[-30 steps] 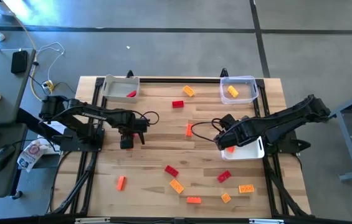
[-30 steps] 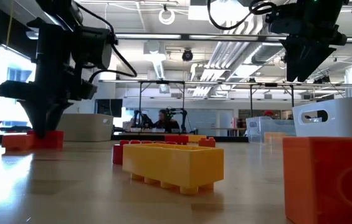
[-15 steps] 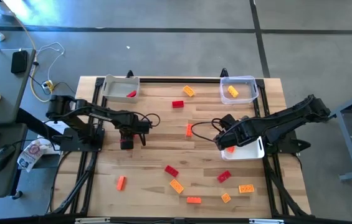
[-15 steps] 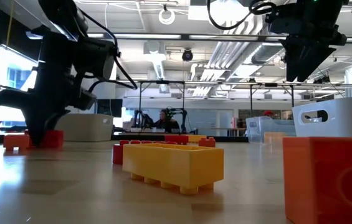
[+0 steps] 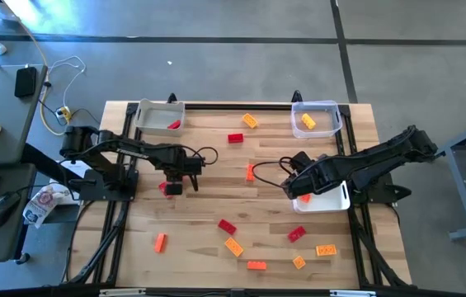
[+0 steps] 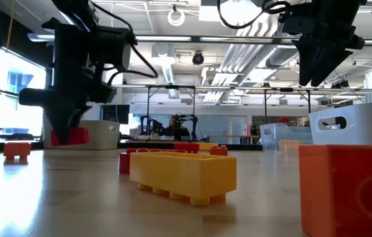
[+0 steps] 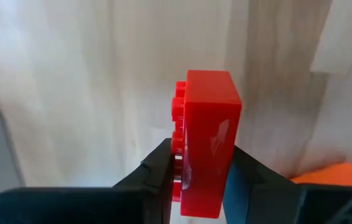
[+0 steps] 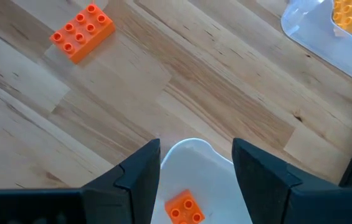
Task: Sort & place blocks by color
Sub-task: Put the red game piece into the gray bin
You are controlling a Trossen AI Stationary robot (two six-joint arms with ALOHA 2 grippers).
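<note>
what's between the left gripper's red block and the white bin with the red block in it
Only bare table in the high view: the left gripper holds its red block clear of the white bin, nothing between.

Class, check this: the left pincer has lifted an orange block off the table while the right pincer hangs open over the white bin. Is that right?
Not quite. The block clamped in the left pincer is red, not orange, as the left wrist view shows. The rest holds: it is off the table, and the right pincer hangs open over the white bin.
</note>
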